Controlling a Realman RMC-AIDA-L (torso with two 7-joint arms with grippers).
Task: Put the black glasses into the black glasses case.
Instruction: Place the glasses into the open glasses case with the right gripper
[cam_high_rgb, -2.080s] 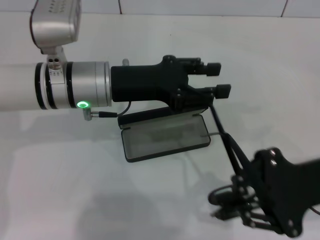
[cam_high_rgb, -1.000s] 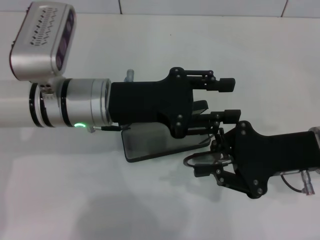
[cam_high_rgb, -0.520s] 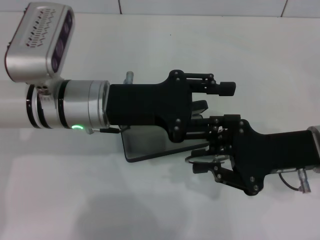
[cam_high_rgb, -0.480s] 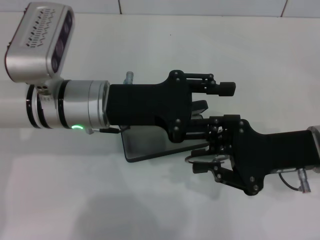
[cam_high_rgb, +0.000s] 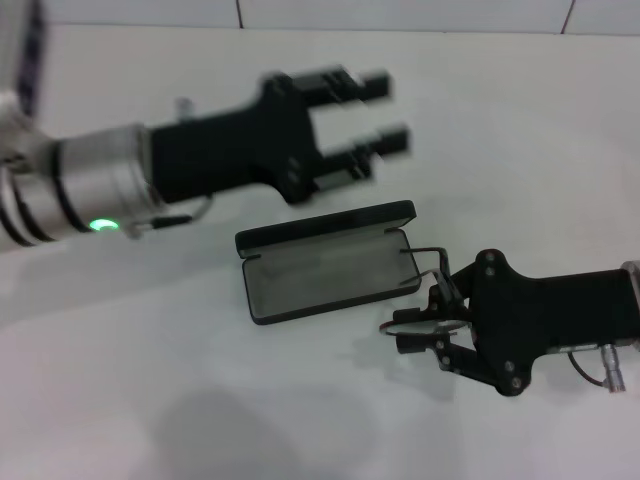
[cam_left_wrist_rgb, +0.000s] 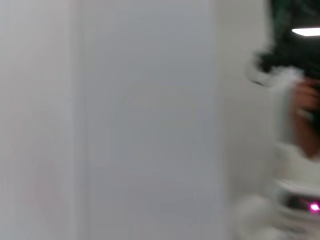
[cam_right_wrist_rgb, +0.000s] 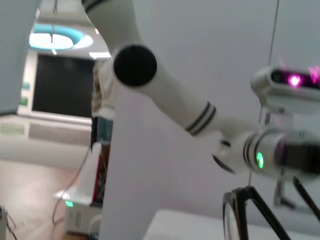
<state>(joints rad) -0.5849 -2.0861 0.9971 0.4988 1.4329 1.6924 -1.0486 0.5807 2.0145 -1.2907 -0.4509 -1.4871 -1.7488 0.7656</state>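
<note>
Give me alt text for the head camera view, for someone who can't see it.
An open black glasses case lies on a white table, grey lining up. Beside its right end, the right end effector grips the black glasses, not yet in the case. The left end effector hangs open beyond the case.

A white table (cam_high_rgb: 200, 400) carries the open black glasses case (cam_high_rgb: 325, 262).

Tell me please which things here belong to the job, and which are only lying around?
Belong to the job:
- black glasses, held in the right hand beside the case
- black glasses case, lying open on the table
- left hand, open, above and behind the case

Only around:
- white table; nothing else lies on it
</note>
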